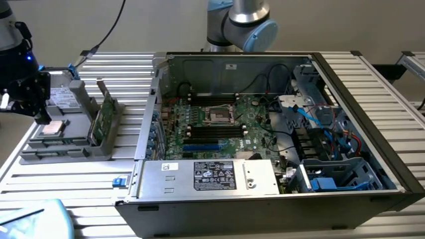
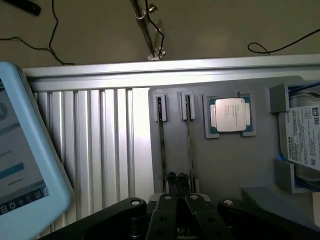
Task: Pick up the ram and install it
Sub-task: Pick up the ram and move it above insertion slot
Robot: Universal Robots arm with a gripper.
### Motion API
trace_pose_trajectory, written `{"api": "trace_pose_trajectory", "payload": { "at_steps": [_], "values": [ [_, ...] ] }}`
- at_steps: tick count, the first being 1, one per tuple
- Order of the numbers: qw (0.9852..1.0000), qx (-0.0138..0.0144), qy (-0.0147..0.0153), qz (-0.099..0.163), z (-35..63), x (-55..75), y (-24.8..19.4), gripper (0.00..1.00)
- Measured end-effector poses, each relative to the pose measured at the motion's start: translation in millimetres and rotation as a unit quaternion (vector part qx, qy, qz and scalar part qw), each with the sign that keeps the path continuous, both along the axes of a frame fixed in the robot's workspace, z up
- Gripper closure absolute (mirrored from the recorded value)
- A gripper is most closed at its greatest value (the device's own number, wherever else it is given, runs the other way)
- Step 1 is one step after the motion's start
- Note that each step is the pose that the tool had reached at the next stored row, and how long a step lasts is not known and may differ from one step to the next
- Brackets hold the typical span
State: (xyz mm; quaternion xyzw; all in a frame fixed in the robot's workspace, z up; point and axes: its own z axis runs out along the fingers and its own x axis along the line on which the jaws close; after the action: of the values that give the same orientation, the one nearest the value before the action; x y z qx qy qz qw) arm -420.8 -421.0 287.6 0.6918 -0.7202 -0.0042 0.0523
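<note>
At the exterior view's left, a grey tray (image 1: pixel 63 154) sits on the ribbed metal tabletop (image 1: pixel 79 184), just beside the open computer case (image 1: pixel 265 214). The arm (image 1: pixel 242 22) rises behind the case.

The tool (image 1: pixel 42 118) hangs above the tray on the side away from the case, close to the square silver processor chip (image 1: pixel 53 128). Its fingers are closed together, and I see nothing between them.

From the wrist view, the fingertips (image 2: pixel 171 178) line up with the near ends of two parallel slots in the tray. The ram (image 2: pixel 189 145) stands on edge in the slot nearer the chip; I read it as a thin green line running along that slot. The neighbouring slot holds a darker thin line that I cannot make out. Whether the fingertips touch the ram, I cannot tell.

A hard drive (image 2: pixel 302 135) lies in its pocket on the chip's far side from the slots. A broad green board (image 1: pixel 98 122) stands upright in a holder at the tray's case-side end, apart from the tool.

Inside the case the motherboard (image 1: pixel 226 124) lies flat, with black memory slots (image 1: pixel 212 131) beside the processor socket (image 1: pixel 219 114). The ram is in the tray, not yet installed.

A blue-edged tablet (image 1: pixel 30 219) rests at the exterior view's lower left corner.
</note>
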Motion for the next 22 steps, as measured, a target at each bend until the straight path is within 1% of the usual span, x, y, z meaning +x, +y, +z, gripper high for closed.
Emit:
{"api": "trace_pose_trajectory", "payload": {
  "at_steps": [3,4,5,6,8,9,12,18,22],
  "values": [
    [1.0000,0.0000,0.0000,0.000,-0.1,0.0,-0.1,0.88],
    [1.0000,0.0000,0.0000,0.000,-0.1,0.0,-0.1,0.82],
    [1.0000,0.0001,-0.0001,0.000,-0.1,0.1,0.0,0.82],
    [1.0000,0.0001,-0.0001,0.000,-0.1,0.1,0.0,0.76],
    [1.0000,0.0001,-0.0001,0.000,-0.2,0.0,-0.1,0.76],
    [1.0000,0.0002,-0.0002,0.000,-0.8,0.0,0.0,0.69],
    [1.0000,0.0000,-0.0001,0.002,-5.7,-0.8,-0.3,0.69],
    [0.9999,0.0000,0.0000,0.017,-16.4,-3.4,-2.0,0.69],
    [0.9994,0.0001,0.0025,0.036,-21.7,-3.5,-2.9,0.69]
  ]
}}
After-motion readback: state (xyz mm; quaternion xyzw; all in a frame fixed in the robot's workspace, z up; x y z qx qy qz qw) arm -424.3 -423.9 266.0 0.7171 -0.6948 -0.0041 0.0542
